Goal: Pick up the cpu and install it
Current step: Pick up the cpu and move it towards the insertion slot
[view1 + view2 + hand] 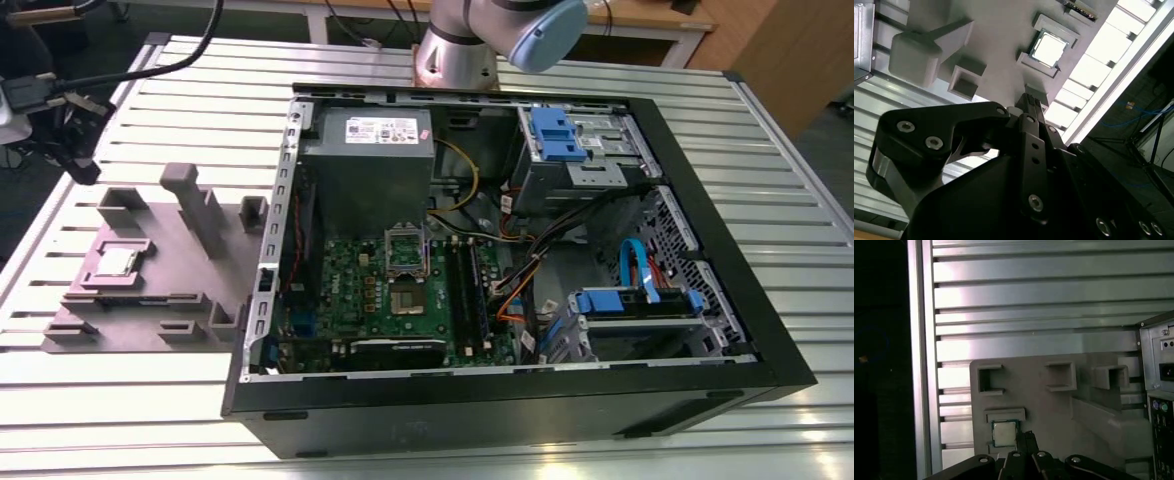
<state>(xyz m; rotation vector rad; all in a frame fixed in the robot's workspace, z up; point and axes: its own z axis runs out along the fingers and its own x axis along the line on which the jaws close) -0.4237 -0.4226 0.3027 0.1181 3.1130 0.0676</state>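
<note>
The cpu (118, 262), a small pale silvery square, lies flat in a recess of the grey plastic tray (160, 300) at the exterior view's left, outside the computer case. It shows in both wrist views, cpu (1049, 48) and cpu (1005, 432), seated in its raised frame. My gripper (1031, 104) hangs above the tray with its black fingertips pressed together and nothing between them. In the first wrist view the gripper (1026, 439) sits just beside the chip, apart from it. The green motherboard (400, 305) lies inside the case, its metal socket frame (404, 250) near the middle.
The open black computer case (521, 390) fills the middle of the slatted metal table (134, 400), with a power supply (374, 140), blue drive brackets (638, 300) and loose cables inside. Raised blocks (187, 200) stand on the tray. The arm's base (461, 50) rises behind the case.
</note>
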